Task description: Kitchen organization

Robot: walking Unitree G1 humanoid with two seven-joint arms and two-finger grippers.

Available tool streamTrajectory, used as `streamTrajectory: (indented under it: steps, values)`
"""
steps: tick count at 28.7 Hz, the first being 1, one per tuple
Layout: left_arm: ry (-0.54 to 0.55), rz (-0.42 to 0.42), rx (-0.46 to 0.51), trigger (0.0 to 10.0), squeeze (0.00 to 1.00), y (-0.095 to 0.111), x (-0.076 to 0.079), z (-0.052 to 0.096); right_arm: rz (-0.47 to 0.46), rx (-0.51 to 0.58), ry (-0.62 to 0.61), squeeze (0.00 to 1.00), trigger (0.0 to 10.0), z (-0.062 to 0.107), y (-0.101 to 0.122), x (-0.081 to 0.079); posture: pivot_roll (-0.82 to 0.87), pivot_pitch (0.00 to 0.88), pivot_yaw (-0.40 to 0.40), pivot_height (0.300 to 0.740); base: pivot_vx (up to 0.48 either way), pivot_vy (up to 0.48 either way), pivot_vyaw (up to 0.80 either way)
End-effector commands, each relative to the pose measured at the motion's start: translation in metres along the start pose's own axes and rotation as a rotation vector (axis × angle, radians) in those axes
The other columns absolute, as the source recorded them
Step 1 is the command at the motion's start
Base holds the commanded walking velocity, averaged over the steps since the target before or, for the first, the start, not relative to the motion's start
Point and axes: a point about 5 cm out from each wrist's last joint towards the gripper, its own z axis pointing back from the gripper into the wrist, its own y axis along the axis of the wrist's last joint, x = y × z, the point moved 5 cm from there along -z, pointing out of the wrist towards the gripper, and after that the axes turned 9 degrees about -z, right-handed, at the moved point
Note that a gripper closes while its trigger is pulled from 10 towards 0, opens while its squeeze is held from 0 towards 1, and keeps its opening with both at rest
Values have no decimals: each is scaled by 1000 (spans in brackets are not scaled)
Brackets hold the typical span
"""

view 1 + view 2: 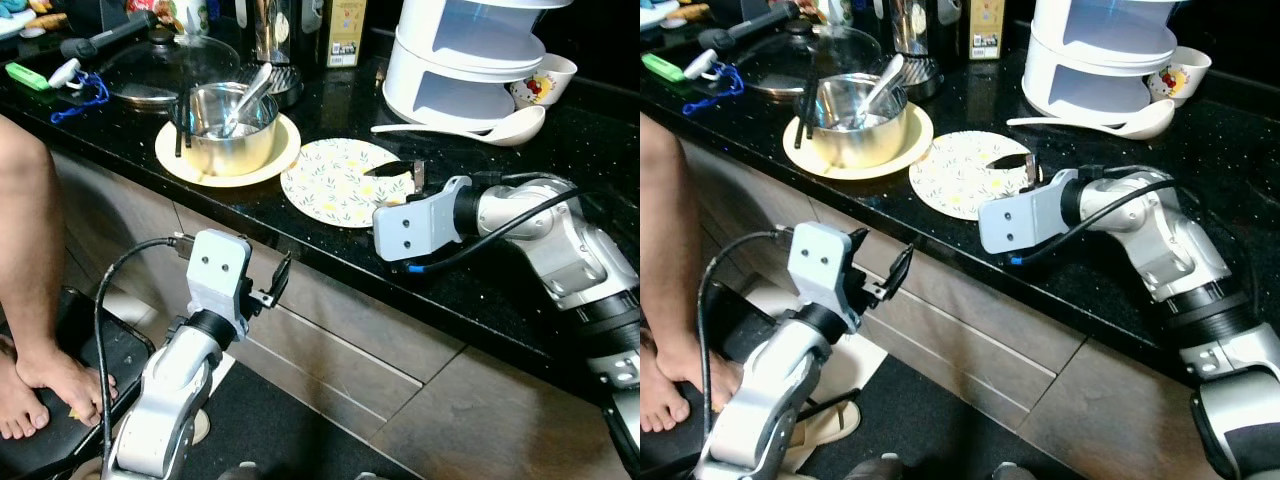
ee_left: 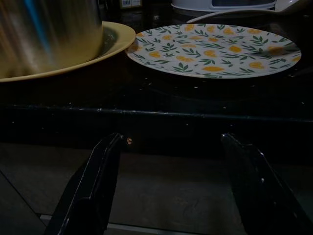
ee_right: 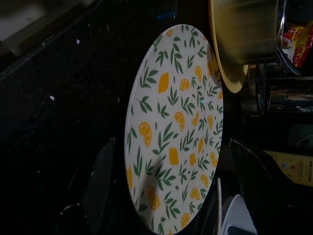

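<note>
A white plate with a lemon-and-leaf print lies flat on the black counter, close to its front edge. My right gripper is open at the plate's right rim; in the right wrist view the plate lies between its two black fingers. To the left, a steel pot with a spoon in it stands on a yellow plate. My left gripper is open and empty, below the counter edge in front of the cabinet, facing both plates.
A white stacked container, a white ladle and a small printed bowl stand behind the plate. A pan with a glass lid is at the back left. A person's bare leg and foot are at the left.
</note>
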Motion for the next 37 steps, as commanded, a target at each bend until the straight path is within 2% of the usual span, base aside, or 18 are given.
streamTrajectory:
  steps: [1, 2, 11, 13, 16, 18, 19, 20, 21, 23, 24, 37]
  values:
    - [-10, 8, -9, 10000, 0, 0, 3, 1, 5, -35, 41, 902, 10000, 0, -8, -8, 63, 104, -38, 740, 0, 0, 0]
    - [-10, 9, -8, 10000, 0, 0, 3, 1, 7, -43, 45, 8, 10000, 1, -9, -8, 61, 105, -39, 740, 0, 0, 0]
    - [-10, 12, -1, 10000, 0, 2, 4, 1, -4, -44, 107, 0, 10000, -17, -2, -34, 57, 110, -43, 740, 0, 0, 0]
    - [-10, 12, 1, 10000, 0, 3, 4, 0, -10, -43, 106, 0, 10000, -19, -1, -36, 57, 110, -43, 740, 0, 0, 0]
    - [-8, 12, 6, 10000, 0, 4, 2, 0, -32, -73, 7, 0, 10000, -27, -3, -24, 57, 112, -44, 740, 0, 0, 0]
    - [-7, 12, 8, 10000, 0, 5, 2, 0, -42, -85, -20, 0, 10000, -29, -3, -21, 57, 112, -46, 740, 0, 0, 0]
    - [-5, 12, 9, 10000, 0, 5, 2, 0, -54, -97, -53, 0, 4824, -32, -4, -20, 58, 112, -46, 740, 0, 0, 0]
    - [-5, 12, 9, 10000, 0, 5, 2, 0, -54, -97, -53, 0, 4824, -32, -4, -20, 58, 112, -46, 740, 0, 0, 0]
    - [-4, 13, 10, 10000, 0, 5, 2, 0, -53, -107, -56, 0, 3059, -34, -5, -21, 58, 112, -46, 740, 0, 0, 0]
    - [-4, 14, 10, 10000, 0, 5, 2, 0, -54, -111, -58, 0, 1451, -36, -4, -24, 59, 112, -47, 740, 0, 0, 0]
    - [-5, 14, 10, 10000, 0, 6, 3, 0, -53, -110, -53, 0, 0, -38, -3, -27, 59, 112, -46, 740, 0, 0, 0]
    - [-4, 17, 10, 10000, 0, 6, 3, 1, -50, -125, -88, 0, 0, -45, -1, -29, 62, 106, -51, 740, 0, 0, 0]
